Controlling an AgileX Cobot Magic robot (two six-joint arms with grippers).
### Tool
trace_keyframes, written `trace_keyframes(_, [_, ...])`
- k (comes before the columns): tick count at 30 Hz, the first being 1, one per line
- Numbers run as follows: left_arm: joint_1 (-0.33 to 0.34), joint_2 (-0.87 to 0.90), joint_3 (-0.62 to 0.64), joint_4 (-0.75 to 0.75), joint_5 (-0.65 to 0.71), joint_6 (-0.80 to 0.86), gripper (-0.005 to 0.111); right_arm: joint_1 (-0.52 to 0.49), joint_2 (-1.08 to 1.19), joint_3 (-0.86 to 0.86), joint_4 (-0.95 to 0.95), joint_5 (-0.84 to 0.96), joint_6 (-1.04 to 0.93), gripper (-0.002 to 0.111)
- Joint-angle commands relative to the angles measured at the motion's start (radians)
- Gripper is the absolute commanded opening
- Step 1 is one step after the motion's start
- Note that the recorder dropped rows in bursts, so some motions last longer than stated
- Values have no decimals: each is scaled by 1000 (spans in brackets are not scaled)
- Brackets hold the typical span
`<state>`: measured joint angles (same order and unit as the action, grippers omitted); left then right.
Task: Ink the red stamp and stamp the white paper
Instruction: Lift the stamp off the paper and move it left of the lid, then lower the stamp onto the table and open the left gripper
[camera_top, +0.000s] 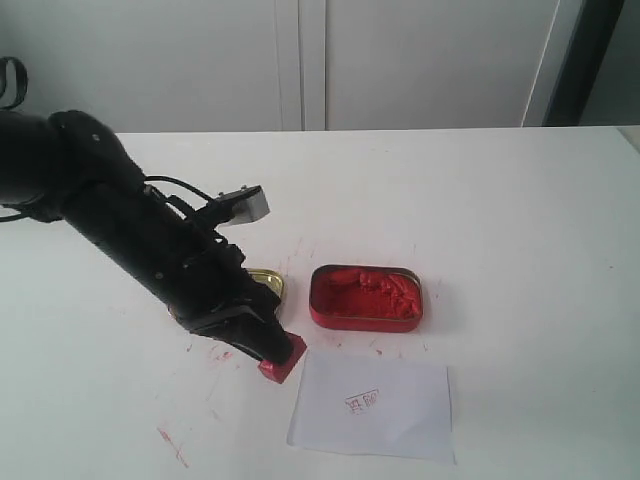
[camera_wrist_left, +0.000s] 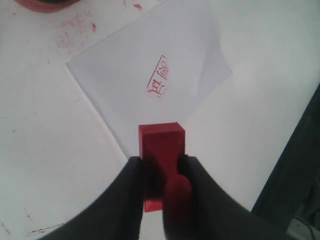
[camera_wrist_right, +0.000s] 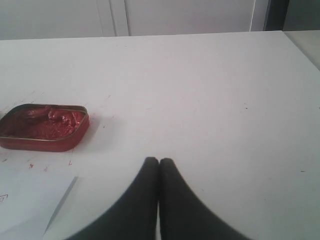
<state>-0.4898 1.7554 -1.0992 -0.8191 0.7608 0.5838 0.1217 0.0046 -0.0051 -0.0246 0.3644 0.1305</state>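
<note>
Red stamp (camera_wrist_left: 161, 145) clamped between left gripper (camera_wrist_left: 161, 167) fingers, block end poking past the tips, just at a corner of the white paper (camera_wrist_left: 115, 60). Paper carries a red imprint (camera_wrist_left: 157, 84) beyond the fingertips, so inking and stamping look done; likely only setting the stamp down is left. Right gripper (camera_wrist_right: 159, 165) fingers pressed together, empty.

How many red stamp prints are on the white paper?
1. The print sits near the middle of the white paper. Only the corner by the red stamp could hide anything.
</note>
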Motion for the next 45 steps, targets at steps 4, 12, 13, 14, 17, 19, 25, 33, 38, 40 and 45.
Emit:
trace_keyframes(4, [71, -10, 98, -164, 3, 135, 0, -4, -5, 5, -2, -14, 4, 0])
trace_keyframes(12, [164, -10, 155, -202, 28, 179, 0, -4, -5, 5, -2, -14, 4, 0])
trace_keyframes(13, [177, -10, 163, -204, 36, 184, 0, -4, -5, 5, -2, -14, 4, 0])
trace_keyframes(14, [189, -10, 168, -204, 43, 197, 0, -4, -5, 5, -2, -14, 4, 0])
trace_keyframes(17, [221, -10, 190, -208, 62, 233, 0, -4, -5, 5, -2, -14, 4, 0])
trace_keyframes(19, [244, -10, 200, -209, 71, 256, 0, -4, -5, 5, -2, -14, 4, 0])
trace_keyframes(25, [310, -10, 207, -211, 79, 283, 0, -4, -5, 5, -2, -14, 4, 0])
trace_keyframes(33, [326, 36, 207, -216, 121, 283, 0, -4, -5, 5, -2, -14, 4, 0])
trace_keyframes(38, [326, 69, 207, -222, 122, 283, 0, -4, -5, 5, -2, -14, 4, 0])
trace_keyframes(40, [326, 69, 207, -222, 122, 283, 0, -4, -5, 5, -2, -14, 4, 0])
trace_keyframes(45, [326, 69, 207, -206, 109, 283, 0, -4, -5, 5, -2, -14, 4, 0])
